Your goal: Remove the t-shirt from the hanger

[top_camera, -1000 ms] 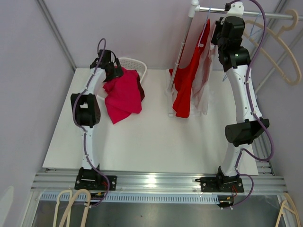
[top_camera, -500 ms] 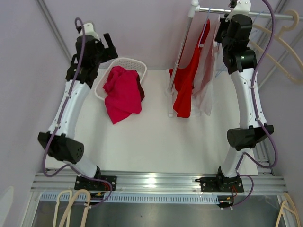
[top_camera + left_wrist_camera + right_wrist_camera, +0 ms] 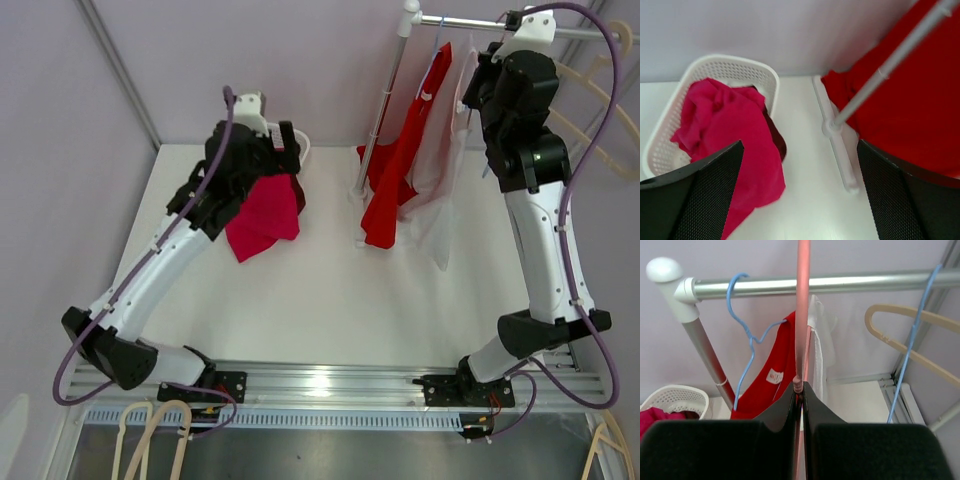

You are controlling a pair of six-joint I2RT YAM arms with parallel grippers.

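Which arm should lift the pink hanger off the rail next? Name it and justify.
Right. The right tool is shut on the thin pink hanger at the silver metal rail; the left tool is open, away near the white plastic mesh basket.

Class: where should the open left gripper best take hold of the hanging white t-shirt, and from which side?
Probably grip the white t-shirt by its lower hem, from the near side: it hangs free there, while the red t-shirt crowds its left.

lilac walls, white table
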